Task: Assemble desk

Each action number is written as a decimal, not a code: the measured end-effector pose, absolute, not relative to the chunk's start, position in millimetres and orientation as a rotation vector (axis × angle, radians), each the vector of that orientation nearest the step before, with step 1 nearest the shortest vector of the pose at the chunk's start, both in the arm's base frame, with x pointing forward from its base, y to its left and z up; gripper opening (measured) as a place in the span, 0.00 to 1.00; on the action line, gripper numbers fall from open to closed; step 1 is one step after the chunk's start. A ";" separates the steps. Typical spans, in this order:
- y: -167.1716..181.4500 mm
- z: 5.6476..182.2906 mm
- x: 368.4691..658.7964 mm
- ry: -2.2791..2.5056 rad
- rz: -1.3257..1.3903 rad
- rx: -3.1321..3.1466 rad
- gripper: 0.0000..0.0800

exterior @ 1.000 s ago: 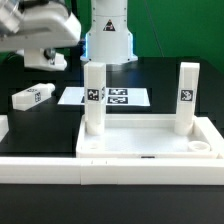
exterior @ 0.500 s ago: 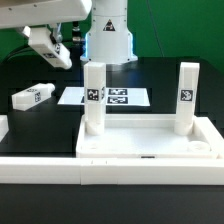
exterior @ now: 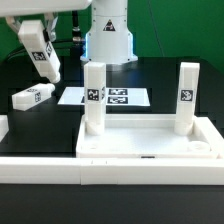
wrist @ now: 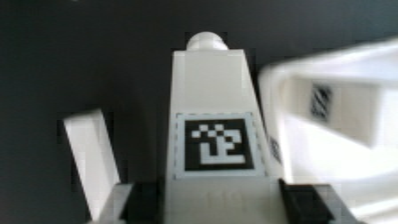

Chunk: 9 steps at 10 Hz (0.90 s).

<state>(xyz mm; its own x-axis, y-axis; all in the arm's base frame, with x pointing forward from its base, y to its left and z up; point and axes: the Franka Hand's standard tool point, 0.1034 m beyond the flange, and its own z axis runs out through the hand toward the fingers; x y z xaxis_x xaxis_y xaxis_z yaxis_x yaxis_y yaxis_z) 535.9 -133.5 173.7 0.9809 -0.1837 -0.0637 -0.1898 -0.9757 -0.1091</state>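
Observation:
My gripper (exterior: 34, 28) is high at the exterior view's left, shut on a white square leg (exterior: 42, 53) that hangs tilted, tag facing out. In the wrist view the leg (wrist: 217, 120) runs out from between my dark fingers (wrist: 139, 205); my gripper (wrist: 217, 206) grips its near end. The white tray-like tabletop (exterior: 150, 142) lies in front, with two legs standing upright in its back corners, one at the left (exterior: 93, 95) and one at the right (exterior: 186, 95). Another leg (exterior: 32, 97) lies loose on the black table, below the held one; it also shows in the wrist view (wrist: 84, 150).
The marker board (exterior: 120, 97) lies flat behind the tabletop. A low white border rail (exterior: 40, 166) runs along the front, and another piece (exterior: 3, 126) sits at the left edge. The robot base (exterior: 108, 35) stands at the back.
My gripper has turned and moved up. The held leg has gone from lying nearly level to hanging steeply tilted above the loose leg.

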 end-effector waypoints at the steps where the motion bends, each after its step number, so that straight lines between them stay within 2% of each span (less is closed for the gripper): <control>1: -137.7 170.4 537.7 0.298 -0.061 -3.031 0.36; 3: -136.7 163.6 530.0 0.297 -0.105 -3.042 0.36; 5: -121.1 157.7 556.8 0.170 -0.097 -3.060 0.36; 7: -90.7 159.5 600.9 0.081 -0.090 -3.054 0.36; 8: -77.5 157.4 607.8 0.086 -0.091 -3.050 0.36; 9: -80.0 157.0 606.7 0.078 -0.091 -3.051 0.36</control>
<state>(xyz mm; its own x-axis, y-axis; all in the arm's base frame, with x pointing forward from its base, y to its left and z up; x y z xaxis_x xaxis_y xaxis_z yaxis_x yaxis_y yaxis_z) 606.7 -80.0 157.0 0.9969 -0.0536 0.0570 -0.0484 -0.9948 -0.0900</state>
